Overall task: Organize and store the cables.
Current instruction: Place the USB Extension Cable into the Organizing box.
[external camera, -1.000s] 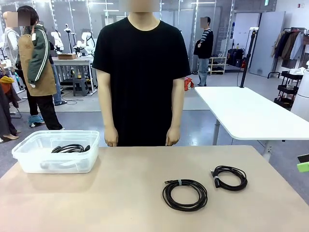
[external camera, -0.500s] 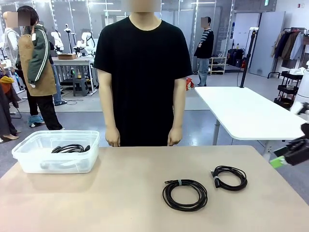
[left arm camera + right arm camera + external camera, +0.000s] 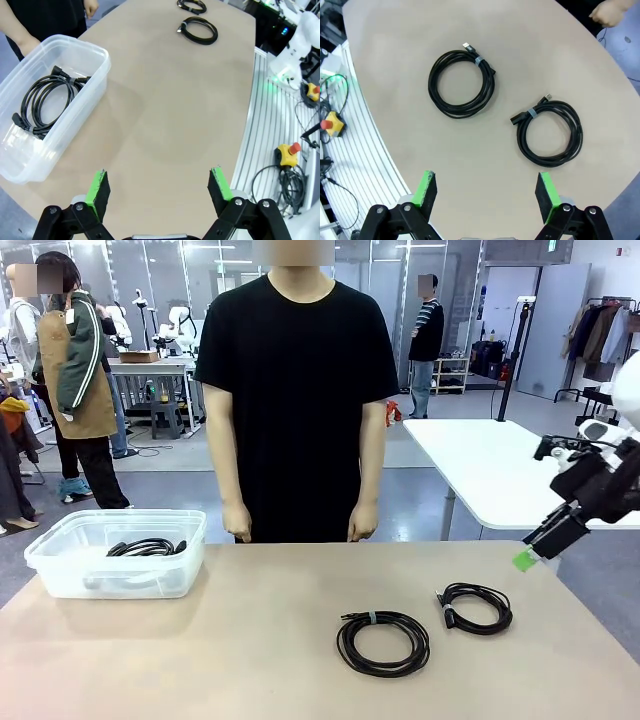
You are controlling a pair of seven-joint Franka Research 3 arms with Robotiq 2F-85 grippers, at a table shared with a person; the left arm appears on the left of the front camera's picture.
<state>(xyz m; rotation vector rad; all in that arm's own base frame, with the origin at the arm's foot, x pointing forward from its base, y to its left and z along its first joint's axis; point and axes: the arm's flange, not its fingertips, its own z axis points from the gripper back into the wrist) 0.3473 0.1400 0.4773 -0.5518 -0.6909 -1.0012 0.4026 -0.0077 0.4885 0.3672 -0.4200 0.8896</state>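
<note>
The cables are found in three places. A nearer coil (image 3: 383, 642) lies just right of the middle of the bench (image 3: 250, 660). A farther coil (image 3: 476, 608) lies just beyond it to the right. A binned coil (image 3: 146, 547) is already stored in the clear bin (image 3: 60, 575) at the far left.

Risks, as judged:
- Each loose coil is tied by a single light band (image 3: 479, 61). If only a strand or two is pinched, the coil is likely to sag open or unwind when lifted.
- Both loose coils lie flat on the bench. A descent taken too deep would drive the pads into the surface. One taken too shallow would skid over the cable.
- The two loose coils are near each other but apart. A wide approach to one could drag the other.
- A plug end (image 3: 466, 46) juts from the nearer coil and could be caught on the bin's rim at release.
- The bin is well apart from the loose coils, so a long carry across the bench is required. The person's hands (image 3: 237, 523) hang at the far edge, one just beyond the bin, and would be passed closely.

End effectors:
- The left end effector (image 3: 159, 185) is held above the near left of the bench. Its jaws are spread wide and nothing is held or touched.
- The right end effector (image 3: 530, 555) is seen in the air at the bench's right edge, beyond the farther coil. It is likewise fully spread, empty and clear of everything.
</note>
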